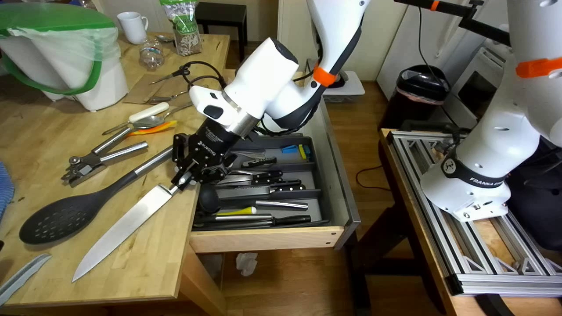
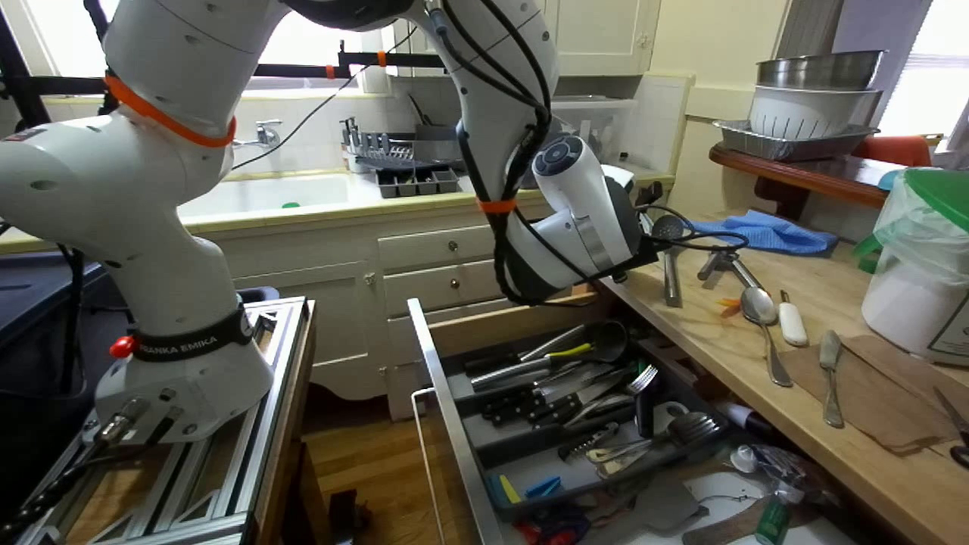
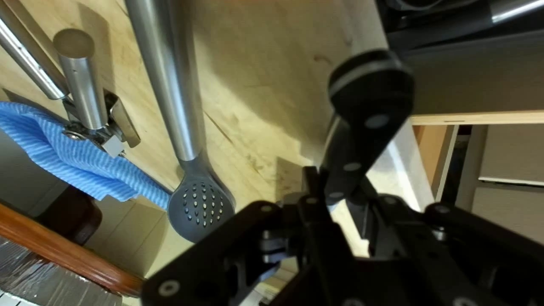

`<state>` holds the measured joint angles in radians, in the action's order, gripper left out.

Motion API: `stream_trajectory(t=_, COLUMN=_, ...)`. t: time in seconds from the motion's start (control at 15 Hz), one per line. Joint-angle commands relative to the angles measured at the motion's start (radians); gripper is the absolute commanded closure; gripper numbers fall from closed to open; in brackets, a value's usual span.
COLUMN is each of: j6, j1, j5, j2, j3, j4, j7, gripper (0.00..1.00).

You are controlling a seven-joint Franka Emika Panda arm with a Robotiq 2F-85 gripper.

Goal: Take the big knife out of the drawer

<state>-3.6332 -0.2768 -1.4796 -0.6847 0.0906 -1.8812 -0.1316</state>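
The big knife (image 1: 125, 230) has its broad steel blade over the wooden counter, tip pointing to the front left in an exterior view. My gripper (image 1: 186, 175) is shut on its dark handle near the counter's drawer-side edge. In the wrist view the riveted handle (image 3: 369, 110) rises from between the fingers (image 3: 335, 199); the blade is hidden there. I cannot tell if the blade touches the counter. The drawer (image 1: 268, 241) is pulled open beside the counter, with a dark divided tray of utensils. The drawer also shows in an exterior view (image 2: 435, 363). The knife is hidden there.
A black slotted spoon (image 1: 66, 215) and a metal can opener (image 1: 101, 158) lie beside the knife on the counter. A grey blade (image 1: 22, 278) lies at the front left. A white bucket with green lid (image 1: 105, 83), a mug (image 1: 131, 27) and scissors (image 1: 175, 72) are farther back.
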Motion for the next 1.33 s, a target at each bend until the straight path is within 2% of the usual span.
stream_trajectory(t=0.0, j6=-0.017, j1=-0.001, j5=0.007, j2=-0.037, j3=0.008, j4=0.045, j7=0.014, gripper=0.95)
stream_trajectory(t=0.93, j6=-0.015, j1=0.003, j5=-0.035, j2=-0.059, j3=0.015, j4=0.071, j7=-0.009, gripper=0.95)
stream_trajectory(t=1.07, j6=-0.013, j1=0.004, j5=-0.041, j2=-0.058, j3=0.014, j4=0.072, j7=-0.011, gripper=0.85)
stream_trajectory(t=1.13, j6=-0.012, j1=0.004, j5=-0.044, j2=-0.058, j3=0.014, j4=0.071, j7=-0.013, gripper=0.75)
stream_trajectory(t=1.27, j6=-0.012, j1=0.004, j5=-0.046, j2=-0.058, j3=0.014, j4=0.072, j7=-0.013, gripper=0.68)
